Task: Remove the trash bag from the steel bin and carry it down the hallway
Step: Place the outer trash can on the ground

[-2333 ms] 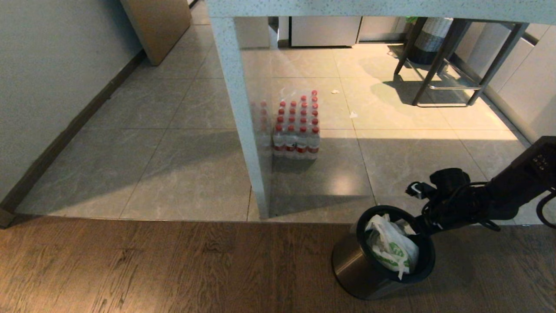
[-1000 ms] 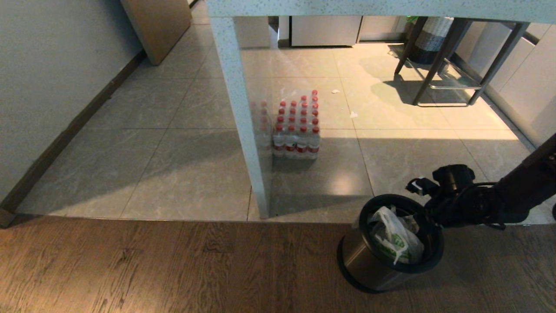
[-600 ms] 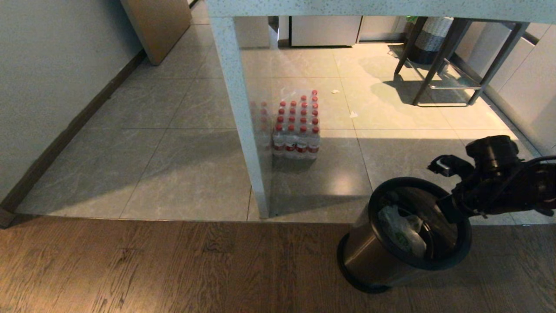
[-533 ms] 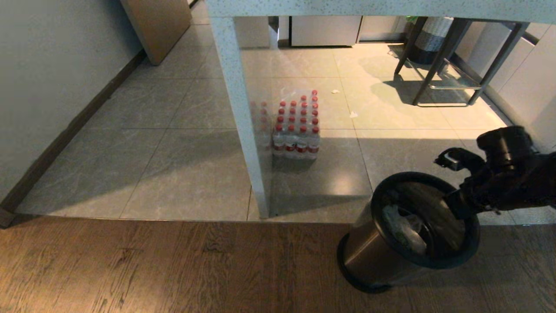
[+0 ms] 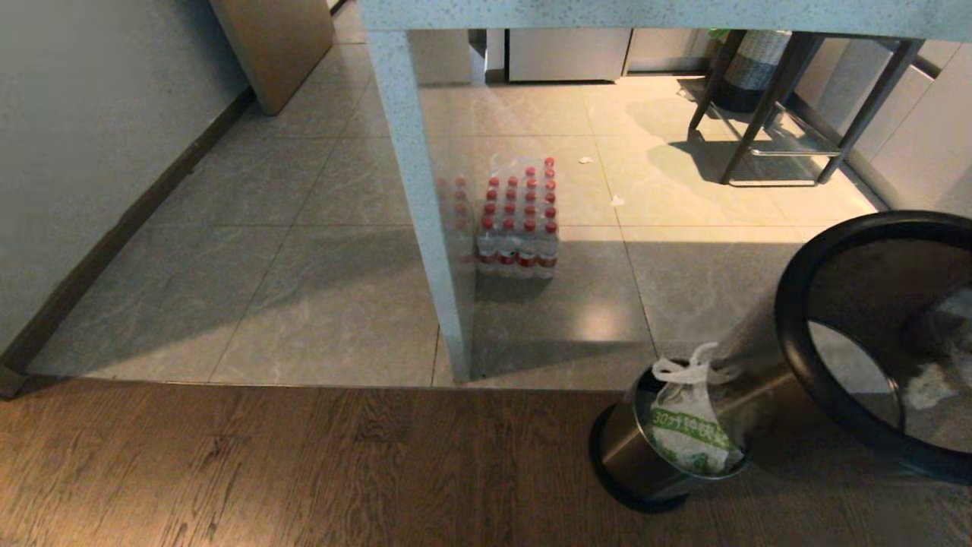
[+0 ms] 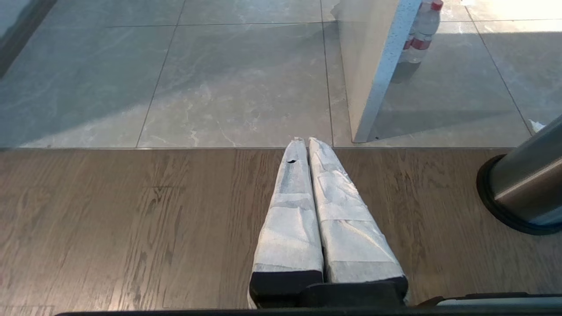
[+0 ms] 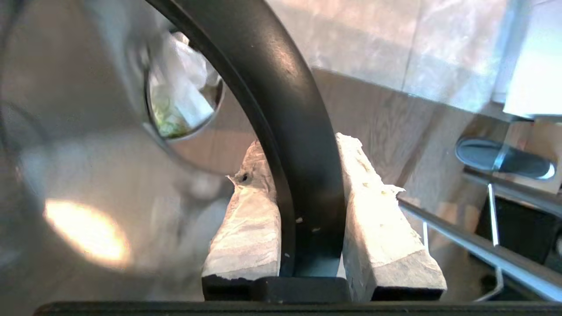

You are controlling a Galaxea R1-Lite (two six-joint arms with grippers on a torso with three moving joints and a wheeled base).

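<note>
- Now we see the right gripper (image 7: pixel 303 184) clamped on the black top ring (image 5: pixel 797 357), lifted off the steel bin (image 5: pixel 630 456).
- Inside the bin stands the whitish trash bag (image 5: pixel 687 425), green lettering, handles up.
- Our left gripper (image 6: pixel 305 145) is closed, empty.

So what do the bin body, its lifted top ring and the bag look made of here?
Steel bin: brushed metal, judging by its soft streaky sheen. Black top ring, clamped in the right gripper: probably smooth plastic with dull highlights, though coated metal is possible. Trash bag: thin, whitish, translucent plastic film, crinkled, with knotted loop handles and green print.
</note>
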